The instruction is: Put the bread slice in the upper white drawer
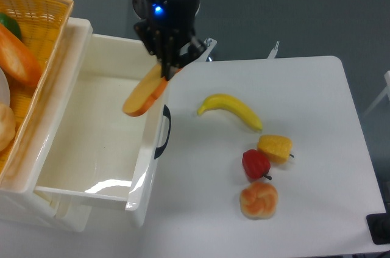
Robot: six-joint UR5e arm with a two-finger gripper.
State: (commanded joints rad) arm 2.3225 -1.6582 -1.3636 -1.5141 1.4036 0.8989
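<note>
A white bench [317, 87] with rounded corners carries everything here. On its left part sits the upper white drawer [97, 148], a deep glossy tray pulled open, its black curved handle [163, 131] facing right toward the loose items. Near the middle of the bench a yellow banana [230, 110] lies at a slant, its far end toward the drawer. Nearer and to the right, a small yellow pepper [275, 147] and a red pepper [256, 164] rest touching one another. Just nearer than those two lies a round swirled bun [259, 200]. A dark object [379, 229] shows at the near right corner, cut off by the frame edge.
</note>
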